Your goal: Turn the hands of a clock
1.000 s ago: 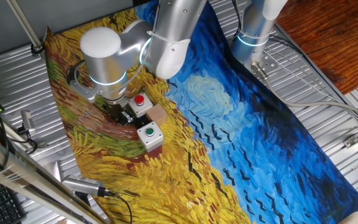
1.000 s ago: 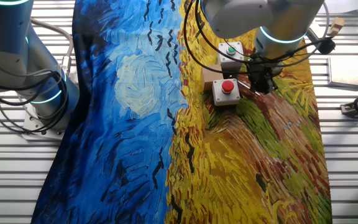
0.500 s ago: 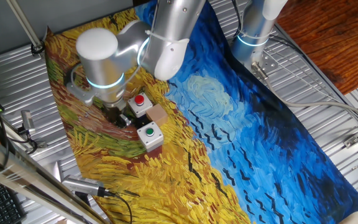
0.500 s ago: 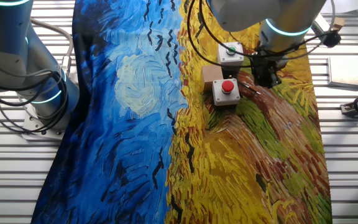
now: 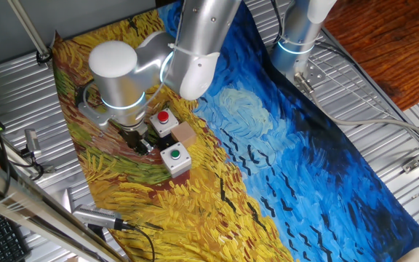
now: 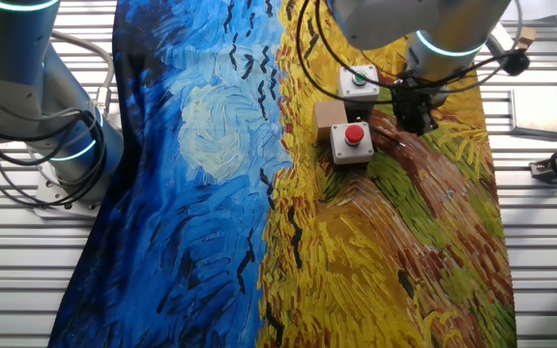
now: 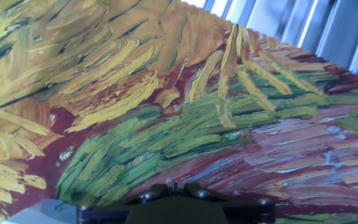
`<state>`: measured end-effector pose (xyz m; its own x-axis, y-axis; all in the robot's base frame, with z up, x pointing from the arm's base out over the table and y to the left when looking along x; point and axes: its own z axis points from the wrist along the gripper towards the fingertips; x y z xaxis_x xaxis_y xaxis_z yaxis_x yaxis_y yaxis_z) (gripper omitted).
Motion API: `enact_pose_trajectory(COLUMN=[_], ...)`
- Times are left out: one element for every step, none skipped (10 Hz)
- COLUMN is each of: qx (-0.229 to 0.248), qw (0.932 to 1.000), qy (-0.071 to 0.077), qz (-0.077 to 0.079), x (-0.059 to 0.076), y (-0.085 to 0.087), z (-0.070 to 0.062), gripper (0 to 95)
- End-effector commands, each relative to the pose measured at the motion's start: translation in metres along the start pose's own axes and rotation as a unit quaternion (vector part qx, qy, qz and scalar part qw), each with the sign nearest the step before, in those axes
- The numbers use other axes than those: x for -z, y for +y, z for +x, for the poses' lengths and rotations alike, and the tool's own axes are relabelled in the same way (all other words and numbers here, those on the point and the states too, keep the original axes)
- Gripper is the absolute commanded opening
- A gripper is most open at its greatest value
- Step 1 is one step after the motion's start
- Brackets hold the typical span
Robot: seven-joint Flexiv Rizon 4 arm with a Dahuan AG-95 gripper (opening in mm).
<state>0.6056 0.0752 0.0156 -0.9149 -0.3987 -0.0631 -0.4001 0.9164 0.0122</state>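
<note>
No clock shows in any view. My gripper (image 5: 142, 143) points down at the painted cloth (image 5: 282, 175), just left of a grey box with a red button (image 5: 164, 120). In the other fixed view the gripper (image 6: 416, 121) stands right of that red-button box (image 6: 353, 141). In the hand view the gripper (image 7: 174, 185) shows only at the bottom edge, its jaws pressed together with nothing between them. Below it is only yellow, green and red cloth (image 7: 185, 118).
A grey box with a green button (image 5: 174, 159) and a small wooden block (image 5: 185, 133) stand beside the red-button box. A second arm's base (image 5: 297, 44) stands at the far edge. Metal slats (image 5: 28, 94) and a pen-like tool (image 5: 97, 216) lie left of the cloth.
My arm has shifted a little away from the red-button box, toward the cloth's edge. The gripper stays shut. The boxes and the block have not moved.
</note>
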Motion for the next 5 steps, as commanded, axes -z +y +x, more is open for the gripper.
enact_pose_trajectory(qx=[0.008,0.014,0.017,0.019,0.019], qw=[1.0000,0.9999,0.9999,0.9998,0.9998], qy=[0.001,0.001,0.001,0.001,0.001], qz=[-0.002,-0.002,-0.002,-0.001,-0.001], x=[-0.002,-0.001,0.000,0.001,0.001], y=[-0.006,-0.011,-0.014,-0.016,-0.016], z=[0.003,0.006,0.008,0.009,0.010], gripper=[0.0,0.0,0.0,0.0,0.0])
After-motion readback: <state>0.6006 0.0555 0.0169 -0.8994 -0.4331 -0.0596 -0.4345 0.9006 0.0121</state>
